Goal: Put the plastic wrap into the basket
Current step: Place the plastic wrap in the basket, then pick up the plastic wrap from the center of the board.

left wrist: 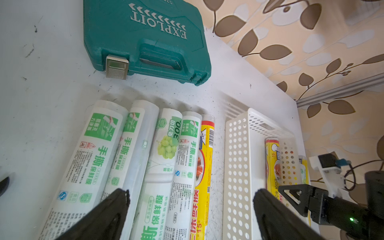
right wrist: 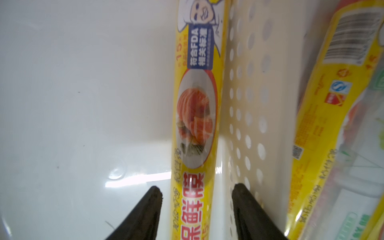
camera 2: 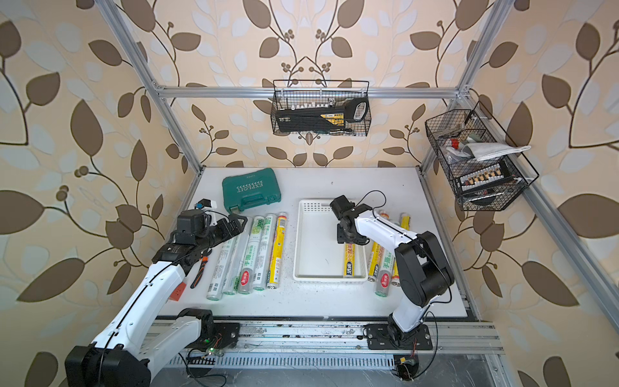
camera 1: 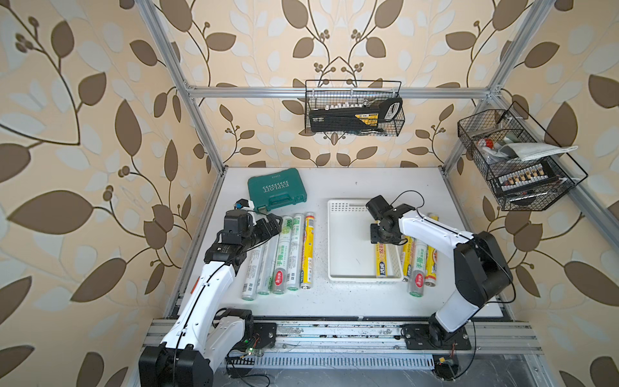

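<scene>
The white perforated basket point(camera 1: 330, 241) point(camera 2: 296, 241) sits right of centre on the table. One yellow plastic wrap roll point(camera 1: 381, 259) point(right wrist: 195, 104) lies inside, along the basket's right wall point(right wrist: 245, 93). My right gripper point(right wrist: 196, 189) is open around this roll, with a gap on each side. Several more rolls point(camera 1: 288, 254) point(camera 2: 254, 258) lie side by side left of the basket. Three others point(camera 1: 418, 261) lie outside its right wall. My left gripper point(camera 1: 273, 222) point(left wrist: 191, 193) hovers wide open over the far end of the left group, holding nothing.
A green tool case point(camera 1: 276, 189) lies at the back left of the table. Two black wire baskets point(camera 1: 353, 109) point(camera 1: 516, 160) hang on the frame behind and to the right. Orange-handled pliers point(camera 2: 201, 271) lie beside my left arm.
</scene>
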Robot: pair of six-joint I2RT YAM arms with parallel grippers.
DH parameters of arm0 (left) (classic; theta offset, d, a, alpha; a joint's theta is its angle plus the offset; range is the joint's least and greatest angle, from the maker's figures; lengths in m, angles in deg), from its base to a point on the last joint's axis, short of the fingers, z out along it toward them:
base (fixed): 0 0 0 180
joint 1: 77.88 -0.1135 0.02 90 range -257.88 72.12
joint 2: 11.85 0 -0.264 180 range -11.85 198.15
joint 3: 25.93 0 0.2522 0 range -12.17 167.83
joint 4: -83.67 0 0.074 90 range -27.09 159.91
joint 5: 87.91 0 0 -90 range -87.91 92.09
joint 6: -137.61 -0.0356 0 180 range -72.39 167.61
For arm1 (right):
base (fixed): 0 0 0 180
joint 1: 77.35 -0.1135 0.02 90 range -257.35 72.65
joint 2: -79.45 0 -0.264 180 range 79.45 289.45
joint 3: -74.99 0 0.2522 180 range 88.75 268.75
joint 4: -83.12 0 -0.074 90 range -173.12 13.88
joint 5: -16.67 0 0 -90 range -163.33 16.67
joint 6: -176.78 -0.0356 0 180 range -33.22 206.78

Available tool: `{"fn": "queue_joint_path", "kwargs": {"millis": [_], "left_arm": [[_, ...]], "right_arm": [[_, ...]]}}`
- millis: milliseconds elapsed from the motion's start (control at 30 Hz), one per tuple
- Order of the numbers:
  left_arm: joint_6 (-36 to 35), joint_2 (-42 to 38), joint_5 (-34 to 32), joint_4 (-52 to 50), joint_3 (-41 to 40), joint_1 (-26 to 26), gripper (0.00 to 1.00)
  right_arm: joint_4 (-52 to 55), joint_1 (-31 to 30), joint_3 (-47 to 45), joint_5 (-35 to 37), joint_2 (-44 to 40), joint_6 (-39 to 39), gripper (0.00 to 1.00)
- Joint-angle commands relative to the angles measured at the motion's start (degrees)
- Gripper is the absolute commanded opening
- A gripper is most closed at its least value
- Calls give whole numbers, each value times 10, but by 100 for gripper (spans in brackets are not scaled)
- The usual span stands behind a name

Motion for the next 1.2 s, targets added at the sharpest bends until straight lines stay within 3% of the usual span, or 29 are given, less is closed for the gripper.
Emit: {"fn": "queue_joint_path", "kwargs": {"millis": [0,167,500,733,1033,1167], "left_arm": [[7,-4,18,4,5,3,99],[16,-5,7,-5,18,34,99],[36,16,-96,-45,79,173,99],[77,64,-138,-58,103,257,98],[124,162,-218,-78,128,346,97],[145,211,-231,-93,143,359,94]], "right_arm": [[18,-5,-6,-3,-51,14,58],[25,-5,-27,-30,-122,24,58],[41,-4,-50,-95,-218,55,62],[32,0,-88,-123,-271,61,69],[21,5,-120,-138,-303,55,70],[26,6,-129,-131,-308,61,70]]}}
